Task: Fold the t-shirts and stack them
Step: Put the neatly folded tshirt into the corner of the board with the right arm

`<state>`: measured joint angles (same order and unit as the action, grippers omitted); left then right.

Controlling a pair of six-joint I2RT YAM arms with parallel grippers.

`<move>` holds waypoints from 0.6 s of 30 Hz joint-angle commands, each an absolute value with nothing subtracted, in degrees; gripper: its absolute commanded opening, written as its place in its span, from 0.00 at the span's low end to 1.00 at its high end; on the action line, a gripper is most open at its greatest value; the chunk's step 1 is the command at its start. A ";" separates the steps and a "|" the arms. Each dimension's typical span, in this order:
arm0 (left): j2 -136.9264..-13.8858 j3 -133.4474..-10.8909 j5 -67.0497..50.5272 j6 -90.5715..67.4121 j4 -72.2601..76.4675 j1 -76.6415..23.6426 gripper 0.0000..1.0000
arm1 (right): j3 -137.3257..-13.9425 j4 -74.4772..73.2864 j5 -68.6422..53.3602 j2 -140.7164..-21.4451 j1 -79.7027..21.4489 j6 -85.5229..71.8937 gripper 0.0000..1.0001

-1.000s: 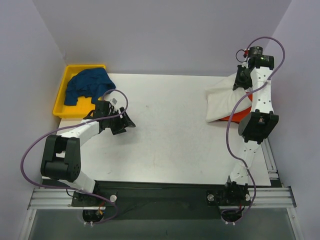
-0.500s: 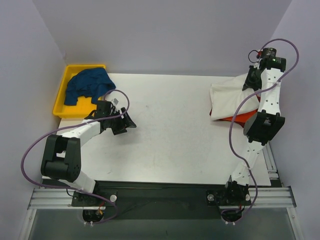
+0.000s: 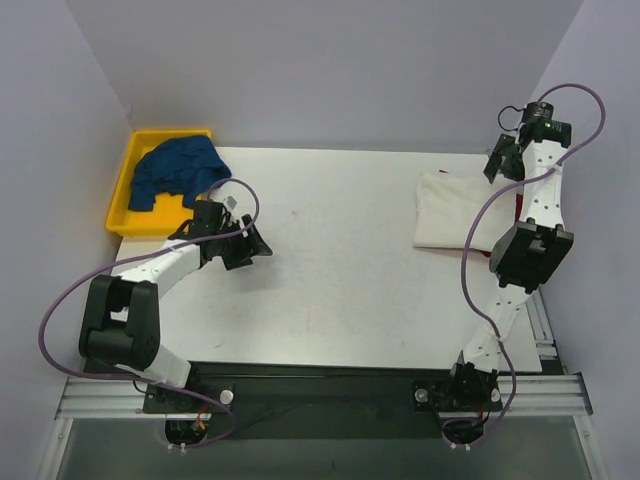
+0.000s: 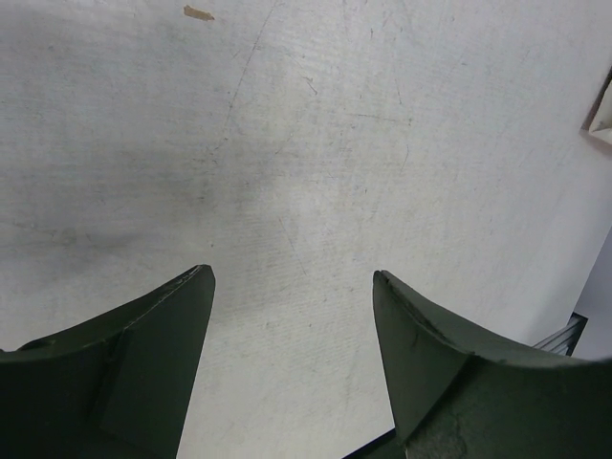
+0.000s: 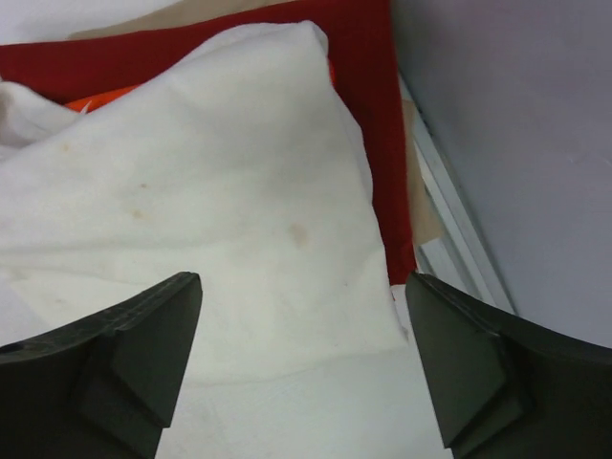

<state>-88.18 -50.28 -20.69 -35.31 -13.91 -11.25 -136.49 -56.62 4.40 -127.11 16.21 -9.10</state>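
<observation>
An off-white t-shirt [image 3: 455, 210] lies folded flat at the table's right side. In the right wrist view this off-white t-shirt [image 5: 210, 191] covers a dark red t-shirt [image 5: 368, 115], and a sliver of an orange-red t-shirt [image 5: 105, 98] shows between them. My right gripper [image 3: 500, 158] hangs open above the pile's far right corner, and the right gripper [image 5: 304, 278] holds nothing. A dark blue t-shirt [image 3: 175, 170] lies crumpled in the bin. My left gripper [image 3: 258, 243] hovers open over bare table, and the left gripper [image 4: 292, 273] is empty.
A yellow bin [image 3: 125, 200] stands at the table's far left corner. A metal rail [image 5: 459, 229] runs along the table's right edge beside the pile, with the purple wall [image 5: 516, 115] close behind it. A small tan scrap [image 4: 198, 12] lies on the table.
My right gripper has opened and let go of the off-white t-shirt, which now lies flat over the red ones. The right arm has moved right. The left arm has just begun to move.
</observation>
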 commanded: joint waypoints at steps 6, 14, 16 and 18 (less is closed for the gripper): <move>-79.55 -54.05 -17.05 -33.58 -17.66 -11.51 0.81 | -123.86 -49.94 18.63 -112.88 16.44 -16.34 1.00; -72.87 -56.07 -13.89 -32.78 -21.70 -11.43 0.85 | -101.38 -39.38 14.86 -97.93 12.84 -17.05 1.00; -70.16 -56.51 -12.23 -32.61 -23.02 -11.43 0.86 | -96.79 -36.49 12.05 -92.92 11.61 -17.14 1.00; -68.21 -56.34 -11.08 -32.17 -23.90 -11.43 0.88 | -89.87 -33.77 9.86 -87.84 8.72 -17.58 1.00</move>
<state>-72.44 -53.63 -14.15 -33.63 -21.69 -11.42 -96.36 -38.94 13.02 -93.89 11.97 -16.49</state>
